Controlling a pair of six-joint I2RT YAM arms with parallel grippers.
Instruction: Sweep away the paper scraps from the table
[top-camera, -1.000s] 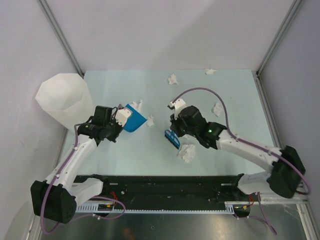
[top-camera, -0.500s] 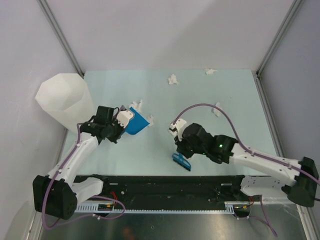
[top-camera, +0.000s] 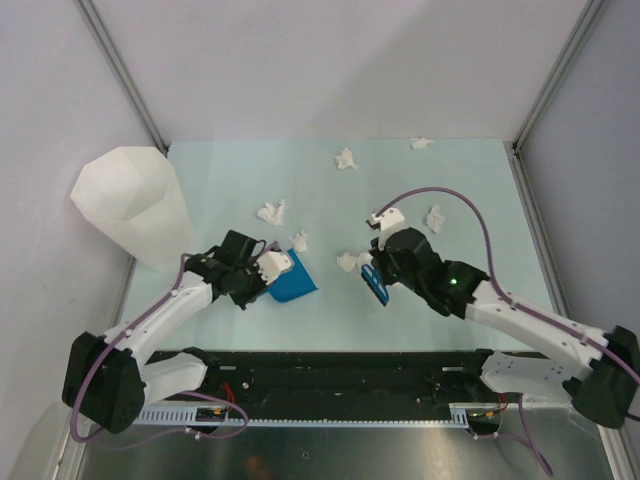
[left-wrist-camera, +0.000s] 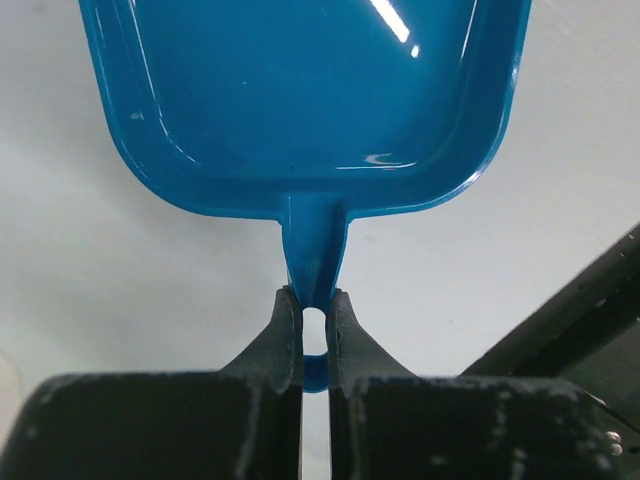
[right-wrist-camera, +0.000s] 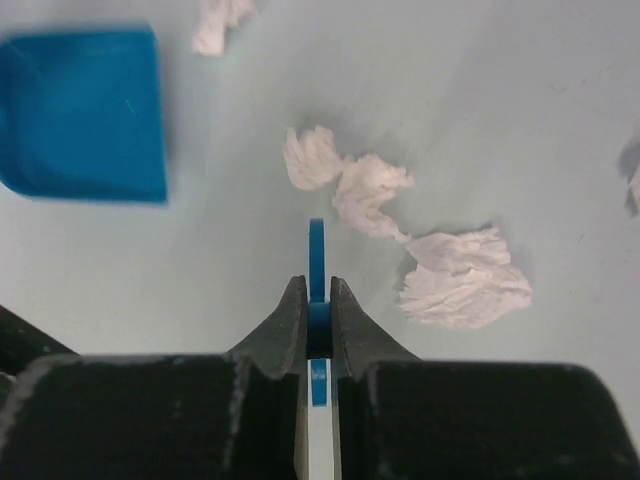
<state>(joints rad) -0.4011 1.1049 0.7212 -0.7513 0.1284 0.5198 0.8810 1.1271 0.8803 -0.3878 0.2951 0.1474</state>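
I am clamping my left gripper tight on the handle of the blue dustpan, with both fingers pressing its narrow stalk. The pan is reaching out over the table in front of my left arm, its open mouth pointing away from my wrist. With my right gripper I am pinching a thin blue tool. It is showing edge-on, so it is probably a small brush, though I cannot make out bristles. Paper scraps are lying just beyond its tip, a string of wads trailing to the right. From above, one wad is sitting between the tool and the dustpan, and others are lying scattered toward the far edge. The white bin is standing at the table's left edge.
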